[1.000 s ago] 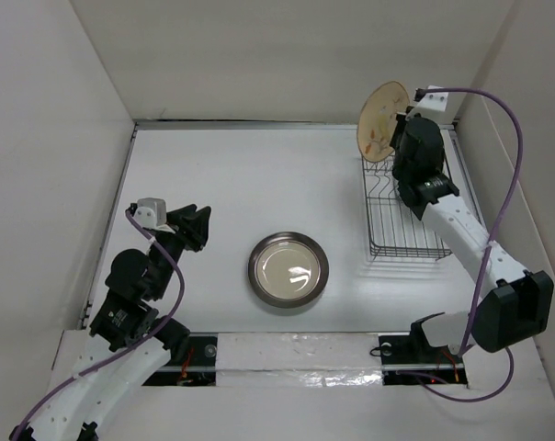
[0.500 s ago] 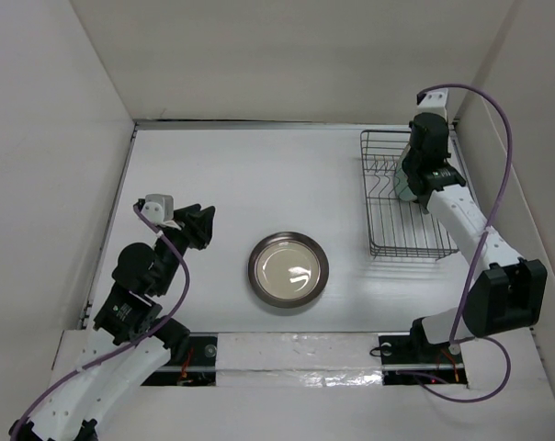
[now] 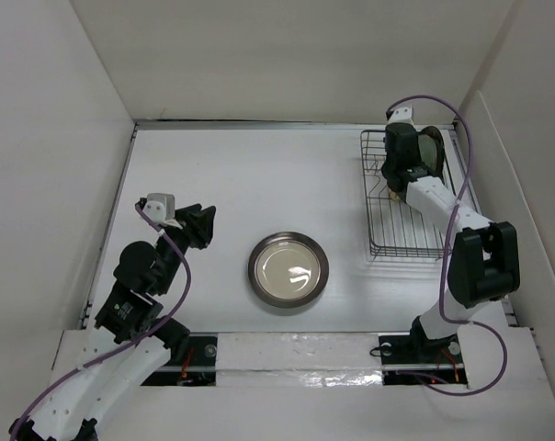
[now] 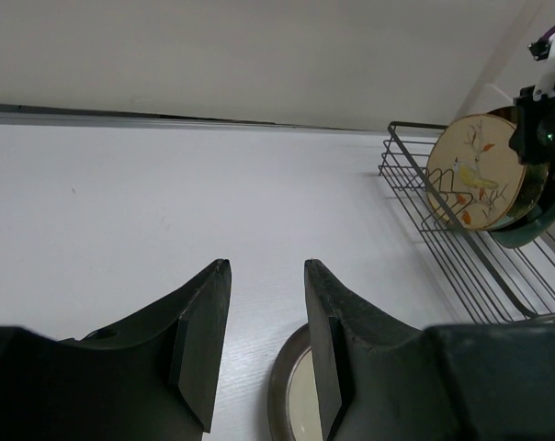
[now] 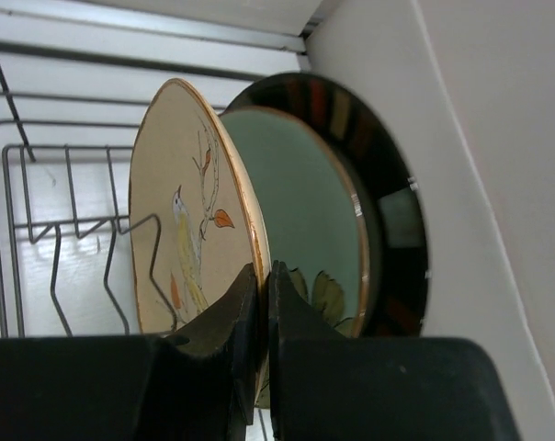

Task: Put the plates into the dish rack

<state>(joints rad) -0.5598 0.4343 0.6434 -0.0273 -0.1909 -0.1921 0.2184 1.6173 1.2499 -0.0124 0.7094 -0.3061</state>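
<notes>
Obs: right hand [image 5: 264, 276] has its fingers pressed nearly together, pinching the rim of the tan plate [image 5: 181, 211]. That plate stands on edge at the far end of the rack [image 3: 406, 225], and the hand meets it edge-on.

Left hand [image 4: 262, 276]: fingers spread, nothing between them. It is over the bench [image 3: 259, 175], well apart from the rack. The cream plate [image 3: 288, 270] lies flat mid-bench, near this hand and not touching it.

Hidden or unclear:
- Top view: the right arm covers most of the racked plates.
- Right wrist view: the fingers block the plates' near edges, so their seating in the rack is not visible.
- Left wrist view: the cream plate is cut off at the bottom edge.

Count:
- On edge in the rack, right wrist view: three. Tan in front, green plate [image 5: 305, 211] just behind, shiny plate [image 5: 397, 230] at the back.
- Left wrist view shows a teal edge [image 4: 535, 230] low behind the tan plate; cannot tell if it is a fourth.
- Flat on the bench: one.
- Rack: one.
</notes>
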